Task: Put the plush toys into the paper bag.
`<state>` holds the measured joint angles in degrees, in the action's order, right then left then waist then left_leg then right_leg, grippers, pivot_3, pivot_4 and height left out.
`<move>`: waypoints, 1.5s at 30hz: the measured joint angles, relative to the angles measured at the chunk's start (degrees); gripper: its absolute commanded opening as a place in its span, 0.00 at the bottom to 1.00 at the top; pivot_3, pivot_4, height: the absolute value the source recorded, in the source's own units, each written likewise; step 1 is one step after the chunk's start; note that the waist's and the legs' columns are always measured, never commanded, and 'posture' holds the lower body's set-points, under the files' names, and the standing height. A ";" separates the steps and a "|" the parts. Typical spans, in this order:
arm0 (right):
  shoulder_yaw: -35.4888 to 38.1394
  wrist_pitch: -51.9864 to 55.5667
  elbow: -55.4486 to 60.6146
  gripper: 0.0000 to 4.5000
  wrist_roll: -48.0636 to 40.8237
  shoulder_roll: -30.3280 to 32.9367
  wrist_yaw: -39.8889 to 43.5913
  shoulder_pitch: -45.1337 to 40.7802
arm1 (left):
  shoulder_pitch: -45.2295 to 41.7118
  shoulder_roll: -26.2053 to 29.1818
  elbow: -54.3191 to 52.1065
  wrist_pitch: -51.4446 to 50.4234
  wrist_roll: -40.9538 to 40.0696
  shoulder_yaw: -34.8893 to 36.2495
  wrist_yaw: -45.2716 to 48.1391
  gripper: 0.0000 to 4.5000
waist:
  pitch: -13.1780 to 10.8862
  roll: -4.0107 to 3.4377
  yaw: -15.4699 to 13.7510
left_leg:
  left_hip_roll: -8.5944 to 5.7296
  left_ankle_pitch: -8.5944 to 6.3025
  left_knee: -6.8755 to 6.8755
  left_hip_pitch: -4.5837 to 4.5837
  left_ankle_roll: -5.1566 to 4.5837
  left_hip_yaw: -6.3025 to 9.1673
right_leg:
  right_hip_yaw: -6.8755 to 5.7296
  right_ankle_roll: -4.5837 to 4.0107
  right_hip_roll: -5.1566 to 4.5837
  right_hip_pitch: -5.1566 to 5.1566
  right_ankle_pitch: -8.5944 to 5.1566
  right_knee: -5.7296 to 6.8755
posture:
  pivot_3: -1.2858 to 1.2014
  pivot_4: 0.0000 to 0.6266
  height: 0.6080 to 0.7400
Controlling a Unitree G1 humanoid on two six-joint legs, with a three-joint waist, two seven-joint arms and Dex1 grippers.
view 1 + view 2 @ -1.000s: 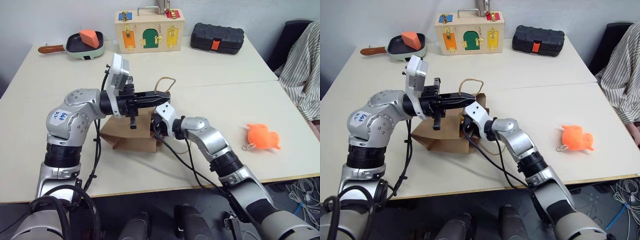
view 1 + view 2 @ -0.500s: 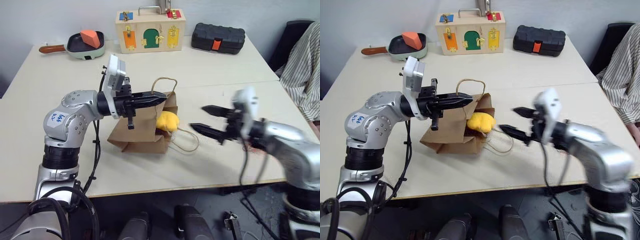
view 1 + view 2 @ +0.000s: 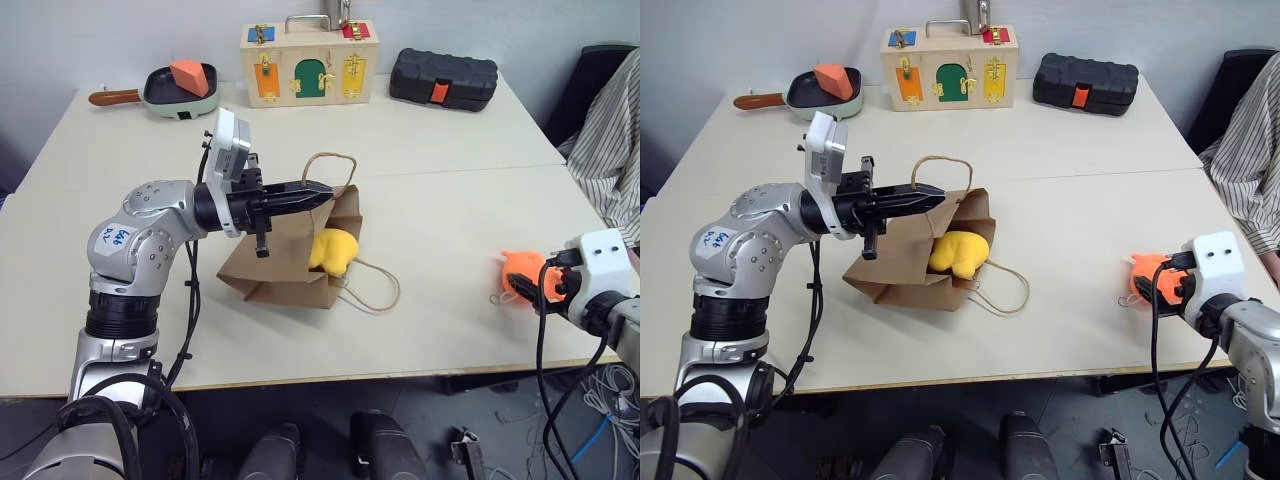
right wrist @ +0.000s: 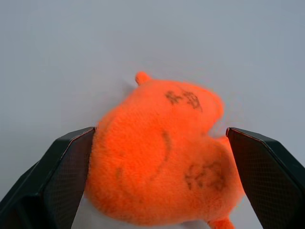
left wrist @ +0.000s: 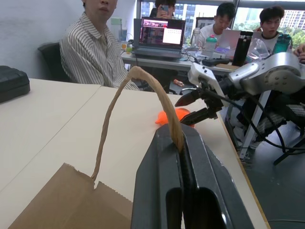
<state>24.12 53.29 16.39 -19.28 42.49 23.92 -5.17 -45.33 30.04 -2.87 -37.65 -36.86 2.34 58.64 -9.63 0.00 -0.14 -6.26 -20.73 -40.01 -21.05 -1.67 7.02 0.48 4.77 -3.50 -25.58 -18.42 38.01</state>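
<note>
Second toy: my right jaws (image 4: 157, 181) straddle the orange plush (image 4: 157, 162), spread; next, close. Left jaws (image 5: 183, 143) pinch the bag handle (image 5: 143, 90).

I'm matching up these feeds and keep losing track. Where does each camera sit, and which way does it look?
Head stereo pair: look forward and down over the table, paper bag and both arms.
Left wrist: looks along the left gripper, shut on the bag's handle, toward people at desks.
Right wrist: looks down between open fingers at the orange plush toy.
Shared: the orange toy appears everywhere.
</note>
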 measured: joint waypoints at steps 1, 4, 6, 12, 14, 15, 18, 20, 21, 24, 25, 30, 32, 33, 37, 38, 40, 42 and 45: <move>-0.48 -1.30 -1.12 0.85 0.25 -0.05 0.02 -0.05 | 0.00 0.00 -0.03 0.00 0.00 0.01 -0.12 0.00 | 0.00 0.00 -0.01 | 0.00 0.00 -0.01 0.01 0.00 0.01 | -0.01 0.00 0.00 0.02 0.00 -0.01 | 0.52 0.24 1.00; -1.16 -3.59 -2.14 0.63 0.27 -0.06 0.37 -0.04 | 0.00 0.10 -0.11 0.00 0.00 0.22 -0.31 0.00 | 0.00 0.00 -0.11 | 0.00 0.00 -0.04 0.00 0.00 0.03 | -0.02 0.00 0.00 0.04 0.00 -0.02 | 0.52 0.24 1.00; -1.14 -4.37 -2.08 0.49 0.14 -0.05 0.79 0.06 | 0.00 0.19 -0.12 0.00 0.00 0.85 -0.32 0.00 | 0.00 0.00 -0.07 | 0.01 0.00 -0.04 0.01 0.00 0.03 | -0.02 0.00 0.00 0.04 0.00 -0.03 | 0.52 0.24 1.00; -0.98 -3.92 -0.22 0.07 -3.86 -0.57 4.59 -0.75 | 0.03 0.99 -0.27 -0.22 -0.08 1.87 -0.43 0.00 | 0.00 0.00 0.23 | 0.02 0.00 -0.03 0.01 0.00 0.01 | -0.01 0.00 0.02 0.04 0.00 -0.02 | 0.52 0.24 1.00; -2.03 -1.33 3.07 0.01 -9.96 -2.99 7.30 -5.23 | 0.02 1.31 -0.67 -0.43 -0.29 1.99 -0.68 0.00 | 0.00 0.00 0.85 | 0.07 0.00 0.03 0.09 0.02 0.00 | 0.03 0.00 0.08 0.01 0.00 0.03 | 0.52 0.24 1.00; -3.11 -0.21 4.41 0.01 -12.62 -4.21 7.96 -8.15 | -0.02 1.34 -0.78 -0.47 -0.46 2.01 -0.83 0.00 | 0.00 0.00 1.07 | 0.09 0.01 0.05 0.10 0.04 0.01 | 0.02 0.00 0.09 0.00 0.00 0.05 | 0.52 0.24 1.00; -7.42 3.15 7.70 0.01 -18.96 -8.58 8.38 -17.69 | -0.16 1.33 -0.88 -0.69 -0.87 2.03 -1.15 0.00 | 0.00 -0.01 1.25 | 0.08 0.01 0.06 0.06 0.06 0.11 | -0.03 0.00 0.08 0.00 0.00 0.00 | 0.52 0.24 1.00; -13.22 4.33 7.60 0.01 -20.41 -11.83 8.40 -24.98 | -0.20 1.60 -0.80 -0.95 -1.03 2.15 -1.38 0.00 | 0.00 0.00 1.27 | 0.06 0.01 0.04 0.01 0.06 0.14 | -0.06 0.00 0.06 -0.01 0.00 -0.06 | 0.52 0.24 1.00; -15.79 4.28 7.43 0.01 -20.41 -12.82 8.46 -27.37 | -0.30 1.48 -0.86 -1.02 -1.07 1.99 -1.45 0.00 | 0.00 -0.01 1.28 | 0.05 0.01 0.05 0.01 0.06 0.14 | -0.06 0.00 0.05 -0.03 0.00 -0.05 | 0.52 0.24 1.00; -23.73 2.88 2.15 0.01 -17.58 -15.56 8.81 -33.37 | -0.33 1.61 -0.83 -1.20 -1.16 2.12 -1.54 0.00 | 0.00 0.00 0.59 | 0.01 0.01 0.02 -0.06 0.05 0.25 | -0.15 0.00 0.02 -0.01 0.00 -0.03 | 0.52 0.24 1.00; -25.46 2.45 0.28 0.01 -16.44 -16.50 8.88 -34.48 | -0.41 1.57 -0.87 -1.23 -1.21 2.10 -1.54 0.00 | 0.00 0.00 0.46 | -0.01 0.01 0.02 -0.07 0.04 0.26 | -0.16 0.00 0.00 -0.01 0.00 -0.03 | 0.52 0.24 1.00; -33.77 -1.86 -11.62 0.01 -11.54 -22.99 11.38 -40.70 | -0.56 1.56 -0.88 -1.32 -1.26 2.09 -1.53 0.00 | 0.00 0.00 0.81 | 0.01 0.01 0.01 -0.07 0.04 0.25 | -0.19 0.00 0.02 -0.03 0.00 0.06 | 0.52 0.24 1.00; -35.45 -2.97 -14.42 0.01 -10.82 -24.73 12.56 -41.89 | -0.57 1.52 -0.90 -1.32 -1.27 2.07 -1.51 0.00 | 0.00 0.00 1.07 | 0.02 0.01 0.00 -0.08 0.04 0.26 | -0.21 0.00 0.02 -0.03 0.00 0.05 | 0.52 0.24 1.00; -36.20 -3.67 -16.04 0.01 -10.23 -25.90 13.39 -42.44 | -0.56 1.53 -0.89 -1.32 -1.27 2.08 -1.50 0.00 | 0.00 0.00 1.30 | 0.01 0.01 0.00 -0.08 0.04 0.26 | -0.21 0.00 0.01 -0.03 0.00 0.06 | 0.52 0.24 1.00; -38.60 -5.11 -19.78 0.01 -9.23 -29.58 16.83 -44.04 | -0.57 1.31 -0.90 -1.23 -1.28 2.09 -1.52 0.00 | 0.00 -0.01 2.15 | 0.04 0.01 -0.05 -0.06 0.05 0.26 | -0.22 0.00 0.03 -0.06 0.00 0.09 | 0.52 0.24 1.00; -38.48 -4.89 -20.56 0.01 -9.59 -30.30 17.80 -44.13 | -0.57 1.31 -0.89 -1.16 -1.28 2.09 -1.52 0.00 | 0.00 -0.01 2.23 | 0.05 0.01 -0.04 -0.05 0.06 0.27 | -0.24 0.00 0.03 -0.07 0.00 0.09 | 0.52 0.24 1.00; -38.43 -4.22 -21.50 0.01 -10.56 -31.40 19.71 -44.24 | -0.62 1.17 -0.82 -0.96 -1.28 2.09 -1.51 0.00 | 0.00 -0.01 2.37 | 0.05 0.01 -0.04 -0.06 0.06 0.27 | -0.24 0.00 0.03 -0.08 0.00 0.10 | 0.52 0.24 1.00; -38.71 -4.07 -21.92 0.01 -11.11 -31.60 22.47 -44.45 | -1.02 0.80 -0.72 -0.46 -1.27 2.10 -1.42 0.00 | 0.00 -0.01 2.36 | 0.03 0.01 -0.04 -0.06 0.06 0.27 | -0.23 0.00 0.02 -0.07 0.00 0.10 | 0.52 0.24 1.00; -39.36 -4.77 -23.33 0.01 -10.60 -31.60 24.97 -45.26 | -1.33 0.57 -0.45 0.17 -1.18 2.10 -1.36 0.00 | 0.01 -0.01 2.36 | 0.03 0.01 -0.04 -0.05 0.06 0.27 | -0.23 0.00 0.02 -0.07 0.00 0.10 | 0.52 0.24 1.00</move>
<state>-15.23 48.51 -6.94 -29.88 10.89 48.89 -50.44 -46.66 30.61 -3.32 -37.48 -38.04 4.44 57.28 -9.63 0.00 2.22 -6.23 -20.72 -40.05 -21.10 -1.62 7.29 0.25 4.77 -3.48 -25.65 -18.42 38.12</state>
